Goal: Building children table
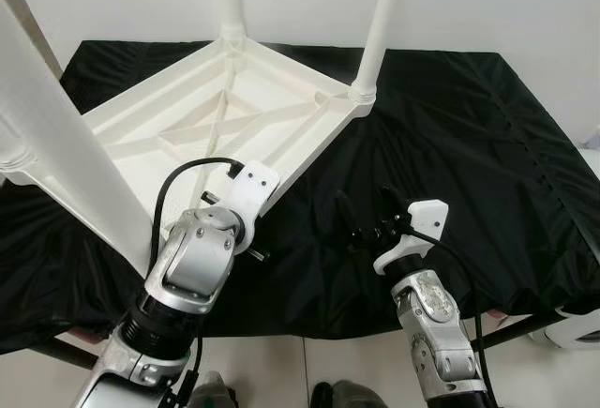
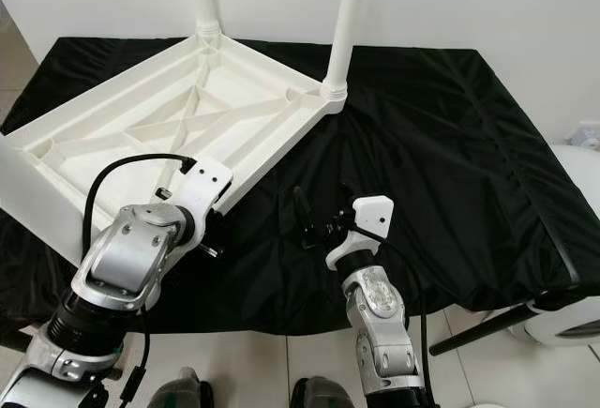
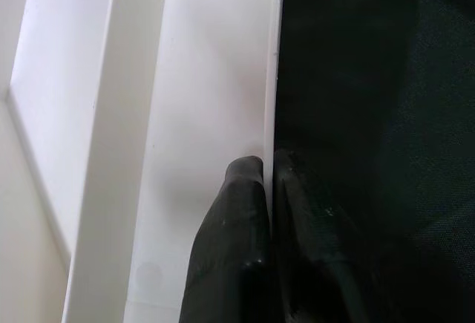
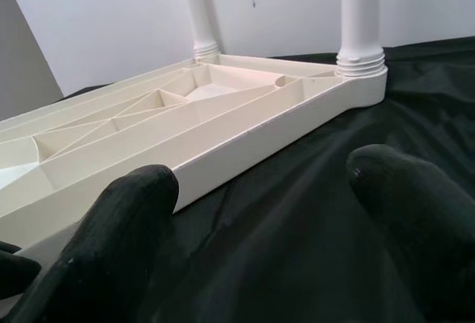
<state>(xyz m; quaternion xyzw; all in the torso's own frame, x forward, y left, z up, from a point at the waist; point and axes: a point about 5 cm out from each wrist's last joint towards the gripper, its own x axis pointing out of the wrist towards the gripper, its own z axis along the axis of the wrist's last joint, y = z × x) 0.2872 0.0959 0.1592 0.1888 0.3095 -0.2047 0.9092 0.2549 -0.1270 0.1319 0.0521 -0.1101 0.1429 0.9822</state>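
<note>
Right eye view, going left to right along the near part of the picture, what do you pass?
Left gripper clamped on the edge of the upside-down white tabletop → right gripper, open over the black cloth → a white object at the right edge.

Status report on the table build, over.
Left gripper clamped on upturned white tabletop rim. Right gripper open, hovering over black cloth beside it. Legs upright in far corners. Nothing in the way.
</note>
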